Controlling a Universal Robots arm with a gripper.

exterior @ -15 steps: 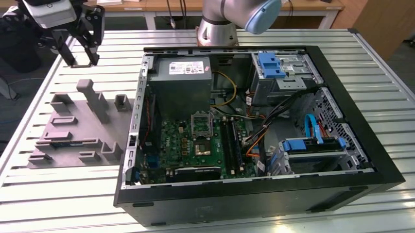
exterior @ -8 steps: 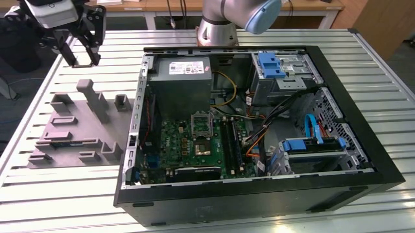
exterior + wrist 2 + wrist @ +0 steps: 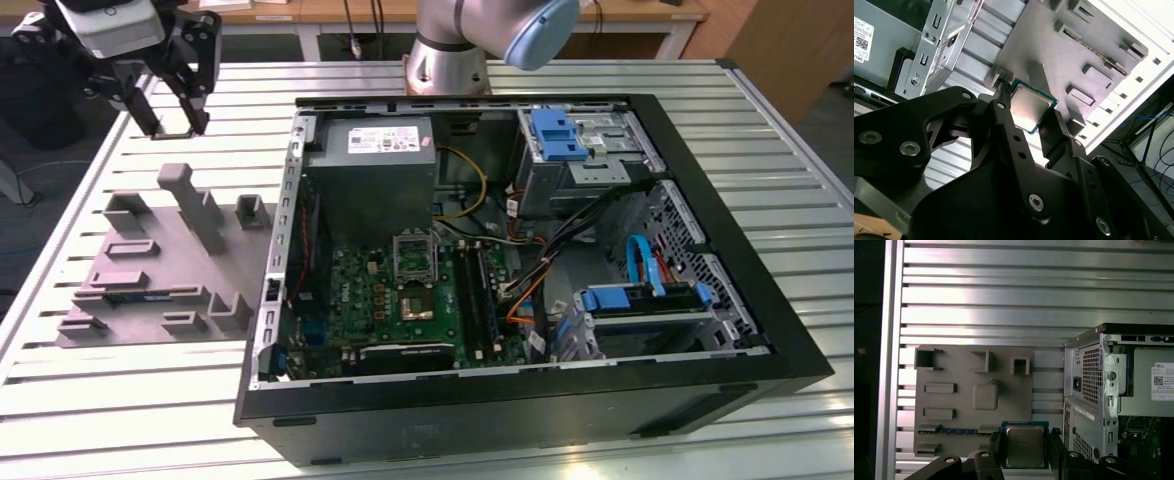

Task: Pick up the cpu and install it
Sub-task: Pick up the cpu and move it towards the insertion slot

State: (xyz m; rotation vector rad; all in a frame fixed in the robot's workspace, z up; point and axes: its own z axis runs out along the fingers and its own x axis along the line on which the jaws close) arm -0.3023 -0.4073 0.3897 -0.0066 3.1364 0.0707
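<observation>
The tool (image 3: 1025,440) is clamped on the cpu (image 3: 1025,447), pinching its edges between both fingers; beneath the tool lies the grey tray (image 3: 954,370) on the slatted table (image 3: 1004,300), with the open computer case (image 3: 1114,390) off to one side

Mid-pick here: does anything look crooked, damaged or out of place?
Nothing stands out. The cpu sits squarely between the fingers of the tool, above the grey tray. The open computer case beside the tray shows nothing spilled or broken.
</observation>
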